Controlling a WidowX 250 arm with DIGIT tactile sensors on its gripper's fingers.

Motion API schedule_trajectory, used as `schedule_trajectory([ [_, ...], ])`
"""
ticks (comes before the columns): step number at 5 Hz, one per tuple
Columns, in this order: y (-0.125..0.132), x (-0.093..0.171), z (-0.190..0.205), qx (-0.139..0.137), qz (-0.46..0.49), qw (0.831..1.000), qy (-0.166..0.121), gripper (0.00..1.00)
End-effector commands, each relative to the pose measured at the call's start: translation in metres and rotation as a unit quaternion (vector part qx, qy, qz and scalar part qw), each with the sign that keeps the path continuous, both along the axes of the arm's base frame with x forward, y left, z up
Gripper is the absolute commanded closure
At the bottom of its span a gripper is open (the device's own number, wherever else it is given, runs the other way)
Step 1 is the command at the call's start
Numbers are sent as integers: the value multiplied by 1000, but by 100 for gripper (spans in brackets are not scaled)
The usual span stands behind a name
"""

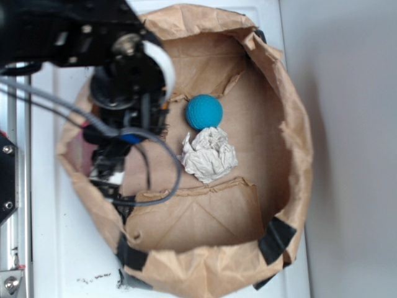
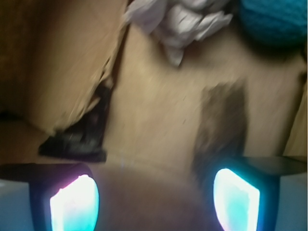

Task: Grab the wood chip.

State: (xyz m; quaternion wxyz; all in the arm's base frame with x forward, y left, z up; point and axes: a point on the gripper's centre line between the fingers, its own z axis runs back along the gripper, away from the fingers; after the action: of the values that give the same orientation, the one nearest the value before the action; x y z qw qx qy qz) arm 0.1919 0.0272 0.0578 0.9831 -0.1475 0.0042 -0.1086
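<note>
While the tool [image 2: 154,202] hangs with jaws apart, approach step, the wood chip [image 2: 222,126] lies lower right in wrist view, so you'd shift right and descend.

You have a tan paper bag [image 1: 291,149] with black tape [image 1: 277,239] at its rim. Inside it sit a teal ball [image 1: 203,112], an off-white paper wad [image 1: 209,155] and a dark brown wood chip [image 2: 222,122]. The counter [image 1: 62,248] is white.

A matt, creased brown paper bag [image 1: 291,143] is seen. A crumpled off-white paper wad [image 1: 209,155], a knobbly-textured teal ball [image 1: 203,112] and a rough dark brown wood chip [image 2: 222,122] are shown.
</note>
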Motion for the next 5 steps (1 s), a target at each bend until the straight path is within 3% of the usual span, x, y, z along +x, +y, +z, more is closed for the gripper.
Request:
schedule_trajectory([
  [1,4,6,-9,13,22,1000,-4,0],
  [2,-3,10,-24,42,30,999,0,0],
  [4,13,23,-21,52,68,996,2,0],
  [5,21,37,-30,66,94,993,16,0],
])
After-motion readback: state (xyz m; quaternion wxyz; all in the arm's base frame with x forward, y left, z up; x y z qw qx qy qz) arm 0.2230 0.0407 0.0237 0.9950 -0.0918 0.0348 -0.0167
